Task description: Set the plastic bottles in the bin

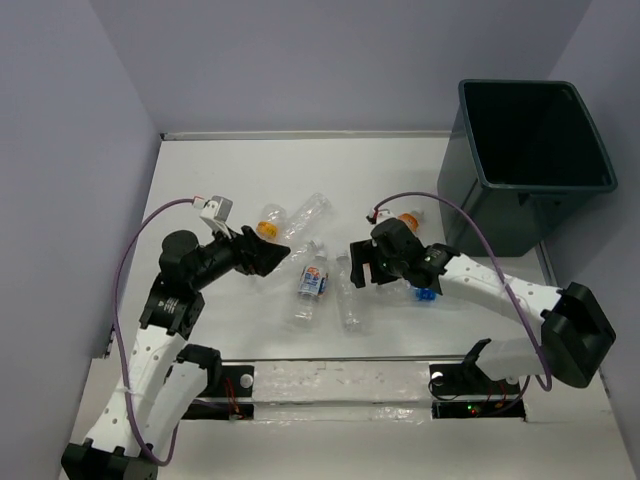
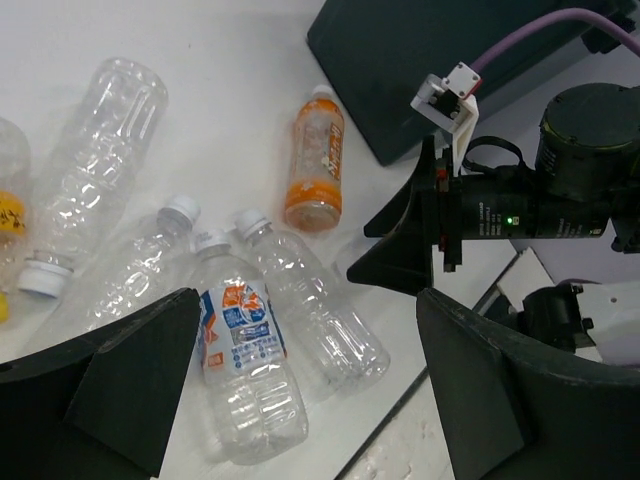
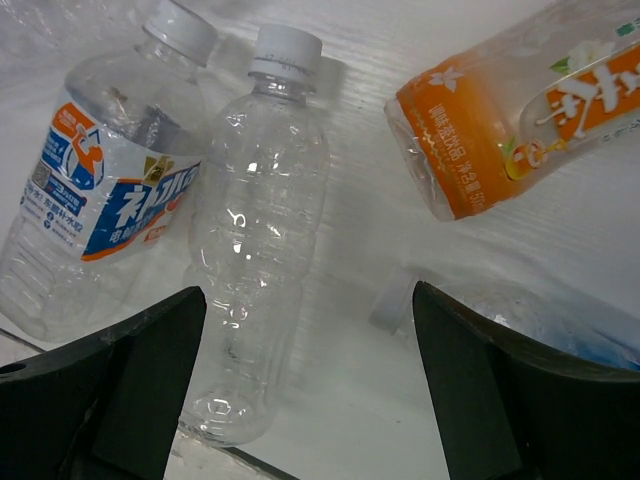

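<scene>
Several plastic bottles lie in the middle of the table. The dark bin (image 1: 530, 150) stands at the far right. My left gripper (image 1: 270, 255) is open and empty, high up to the left of a blue-and-orange-labelled bottle (image 2: 240, 350), with a clear unlabelled bottle (image 2: 310, 300) beside it. An orange-labelled bottle (image 2: 317, 160) lies farther off near the bin (image 2: 400, 60). My right gripper (image 1: 362, 262) is open and empty above the clear unlabelled bottle (image 3: 250, 230). The labelled bottle (image 3: 90, 200) lies to its left and the orange bottle (image 3: 520, 120) to its upper right.
A yellow-capped bottle (image 1: 268, 222) and a long clear bottle (image 1: 310, 213) lie behind my left gripper. Another white-capped bottle (image 3: 520, 310) lies partly under my right fingers. The two grippers face each other closely across the bottles. A clear strip between the arm bases is just below the bottles.
</scene>
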You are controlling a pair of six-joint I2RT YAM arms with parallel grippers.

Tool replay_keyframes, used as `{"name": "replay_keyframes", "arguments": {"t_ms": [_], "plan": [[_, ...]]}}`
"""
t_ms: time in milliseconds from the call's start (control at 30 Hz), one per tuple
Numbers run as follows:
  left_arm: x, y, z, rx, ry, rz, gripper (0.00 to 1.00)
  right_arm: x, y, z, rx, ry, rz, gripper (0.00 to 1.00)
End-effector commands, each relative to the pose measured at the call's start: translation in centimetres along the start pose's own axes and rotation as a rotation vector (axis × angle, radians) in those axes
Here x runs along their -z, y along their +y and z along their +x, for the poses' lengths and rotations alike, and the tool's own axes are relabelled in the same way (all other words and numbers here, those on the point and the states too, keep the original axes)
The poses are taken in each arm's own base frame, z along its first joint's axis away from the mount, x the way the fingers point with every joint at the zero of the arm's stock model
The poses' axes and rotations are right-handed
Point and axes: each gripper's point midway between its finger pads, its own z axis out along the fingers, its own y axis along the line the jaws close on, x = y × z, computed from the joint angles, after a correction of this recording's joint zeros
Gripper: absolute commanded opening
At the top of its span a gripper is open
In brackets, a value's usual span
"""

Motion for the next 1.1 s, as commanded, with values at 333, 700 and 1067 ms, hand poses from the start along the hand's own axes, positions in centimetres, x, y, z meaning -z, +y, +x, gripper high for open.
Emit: {"name": "replay_keyframes", "arguments": {"t_ms": [333, 700, 1067], "plan": [[-2.5, 1.1, 9.4, 0.031, 0.365, -0.218, 0.99, -4.7, 4.3, 3.4, -0.019, 0.071, -0.106, 0.87], [-3.6, 3.3, 11.1, -0.055, 0.412, -0.455, 0.99, -3.8, 2.8, 3.2, -0.008, 0.019, -0.061, 0.53], [-6.4, 3.9, 13.8, -0.145, 0.49, -0.527, 0.99, 9.2, 5.0, -5.9, -0.028, -0.313, -0.219, 0.33]]}}
